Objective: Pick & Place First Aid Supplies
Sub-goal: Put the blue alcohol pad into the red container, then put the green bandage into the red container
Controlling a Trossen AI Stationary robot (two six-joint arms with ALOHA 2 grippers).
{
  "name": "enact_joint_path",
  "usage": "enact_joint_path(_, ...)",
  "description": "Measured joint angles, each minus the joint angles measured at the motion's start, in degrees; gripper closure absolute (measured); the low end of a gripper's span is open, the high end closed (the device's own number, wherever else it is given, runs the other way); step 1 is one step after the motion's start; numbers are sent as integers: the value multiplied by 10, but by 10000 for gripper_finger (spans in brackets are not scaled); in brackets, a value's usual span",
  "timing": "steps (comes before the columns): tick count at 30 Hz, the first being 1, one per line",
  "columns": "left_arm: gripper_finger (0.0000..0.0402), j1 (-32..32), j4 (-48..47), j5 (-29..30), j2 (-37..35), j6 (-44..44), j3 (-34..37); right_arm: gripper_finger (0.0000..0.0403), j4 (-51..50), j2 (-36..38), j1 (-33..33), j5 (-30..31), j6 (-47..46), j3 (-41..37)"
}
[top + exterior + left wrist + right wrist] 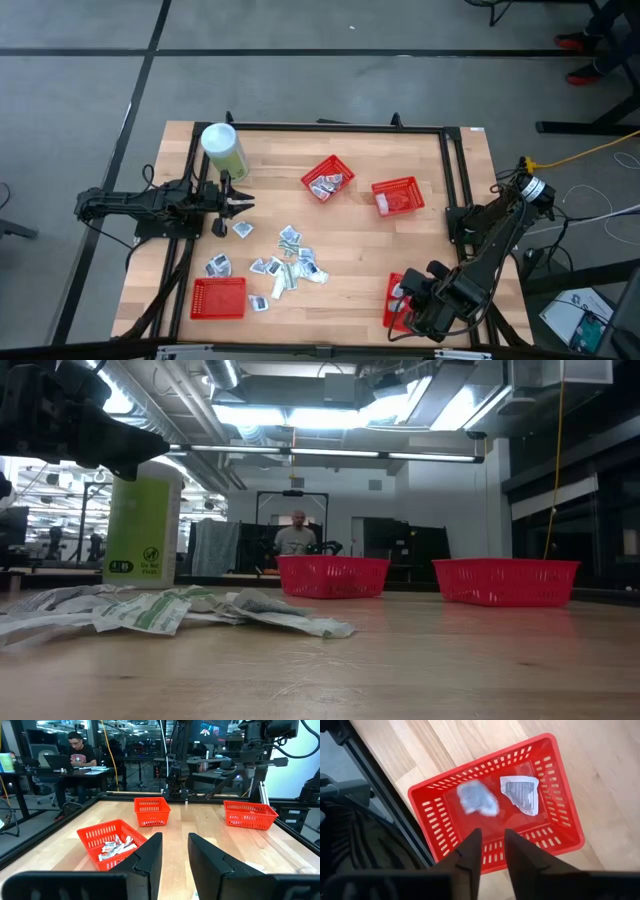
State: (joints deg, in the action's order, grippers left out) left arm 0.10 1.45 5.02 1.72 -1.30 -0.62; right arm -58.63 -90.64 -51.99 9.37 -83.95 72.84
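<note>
The right gripper (489,851) is positioned above a red basket (560,795) at the table's near right corner, fingers parted and empty. Two packets (520,794) are contained in that basket. The left gripper (243,204), fingers parted and empty, is positioned beside the loose packets (288,262) mid-table.

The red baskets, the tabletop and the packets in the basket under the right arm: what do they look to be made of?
Basket: likely moulded plastic, with slotted walls and a slight gloss. Tabletop: wood, pale planks with visible grain, matte. Printed packet: flat white wrapper with dark print, paper or thin film; I cannot tell which. The second packet is blurred, material unclear.
</note>
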Motion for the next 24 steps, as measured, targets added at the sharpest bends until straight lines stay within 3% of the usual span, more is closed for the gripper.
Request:
enact_joint_path(5,313,0,0,0,0,0,0,283,0,0,0,0,3,0)
enact_joint_path(12,313,0,0,0,0,0,0,277,31,0,0,6,5,0)
enact_joint_path(15,313,0,0,0,0,0,0,276,31,-3,0,92,33,0)
enact_joint_path(19,313,0,0,0,0,0,0,276,85,-1,-5,252,209,-10)
enact_joint_path(24,313,0,0,0,0,0,0,276,200,49,-2,268,337,-66)
